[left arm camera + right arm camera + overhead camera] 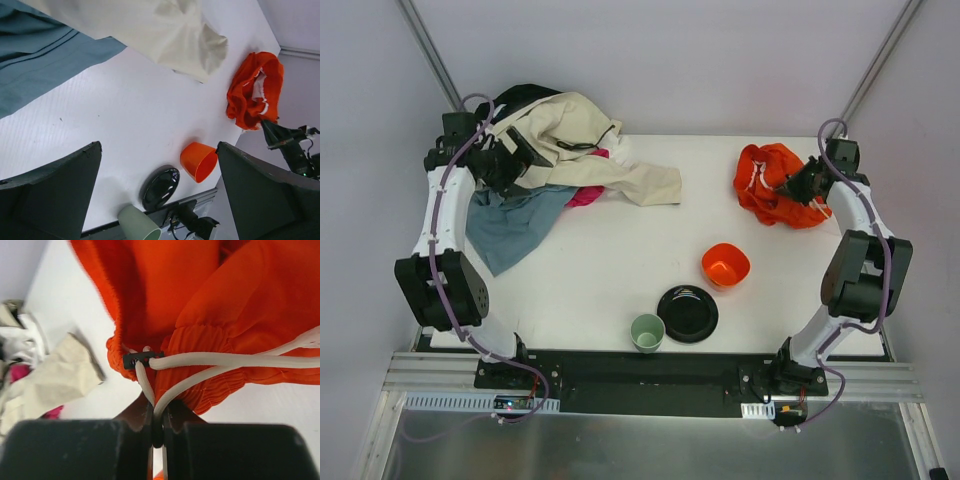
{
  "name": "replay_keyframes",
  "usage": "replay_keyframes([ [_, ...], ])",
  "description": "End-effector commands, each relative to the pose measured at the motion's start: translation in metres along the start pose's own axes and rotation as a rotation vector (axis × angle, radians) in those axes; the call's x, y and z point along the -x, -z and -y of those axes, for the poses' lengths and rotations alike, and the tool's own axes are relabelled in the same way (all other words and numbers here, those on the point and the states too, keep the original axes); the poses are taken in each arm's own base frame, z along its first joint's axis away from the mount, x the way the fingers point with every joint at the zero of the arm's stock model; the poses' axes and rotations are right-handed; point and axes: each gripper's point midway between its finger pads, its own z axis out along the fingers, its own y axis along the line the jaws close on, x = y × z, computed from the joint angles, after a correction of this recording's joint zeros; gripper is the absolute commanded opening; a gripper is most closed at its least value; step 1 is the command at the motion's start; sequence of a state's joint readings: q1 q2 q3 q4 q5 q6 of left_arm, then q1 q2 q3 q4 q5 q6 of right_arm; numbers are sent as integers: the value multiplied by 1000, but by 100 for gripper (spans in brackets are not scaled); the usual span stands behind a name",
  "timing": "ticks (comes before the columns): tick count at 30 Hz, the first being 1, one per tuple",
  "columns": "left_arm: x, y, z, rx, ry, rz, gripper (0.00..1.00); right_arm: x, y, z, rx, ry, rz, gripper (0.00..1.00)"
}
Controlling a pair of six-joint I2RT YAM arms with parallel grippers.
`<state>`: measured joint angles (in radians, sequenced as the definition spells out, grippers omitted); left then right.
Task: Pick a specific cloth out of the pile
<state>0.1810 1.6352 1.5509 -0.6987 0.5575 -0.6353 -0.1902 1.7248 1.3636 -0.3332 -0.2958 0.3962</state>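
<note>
Pinching the white drawstring (pixel 225 360) of the orange-red cloth (pixel 770 180) with the right claw (pixel 157 432), fingers pressed together on the cord just below the gathered waistband

Resting that cloth in a crumpled heap at the far right of the desk (pixel 620 260), well apart from the pile (pixel 570 150) in the far left corner

Holding the left claw (pixel 157 175) spread wide just above the pile's left side, gripping nothing, its dark fingers (pixel 50 195) framing the bowl, plate and cup in the left wrist view

Showing in the pile a beige piece (pixel 620 170) draped on top and trailing toward the middle of the desk, a teal-blue piece (pixel 510 225) spilling toward the near left, a pink piece (pixel 583 195) peeking out between those two, and black fabric (pixel 520 97) at the back corner

Sharing the desk with an orange bowl (pixel 725 265) sitting open side up in front of the cloth, a black plate (pixel 687 313) just beside the bowl on its near left, and a pale green cup (pixel 647 332) just beside the plate's left rim, too close to tell whether touching
</note>
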Motion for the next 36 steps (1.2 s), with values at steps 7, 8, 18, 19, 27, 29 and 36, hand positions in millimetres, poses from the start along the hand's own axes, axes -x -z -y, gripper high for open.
replay_keyframes([
  [7,16,86,91,-215,-238,185,99,-18,12,32,-156,186,-83,45],
  [8,17,91,96,-225,-256,198,99,-14,20,24,-147,203,-59,53],
  [18,-1,89,100,-169,-465,203,99,8,118,-19,-136,276,141,98],
  [19,-4,87,95,-141,-490,199,99,6,125,-18,-146,286,154,96],
  [27,-24,63,41,163,-653,164,99,-21,163,8,-191,336,211,96],
  [29,-32,57,25,208,-650,139,99,-32,167,14,-176,342,217,96],
  [36,-49,46,-5,291,-655,128,99,-58,177,42,-172,342,281,96],
])
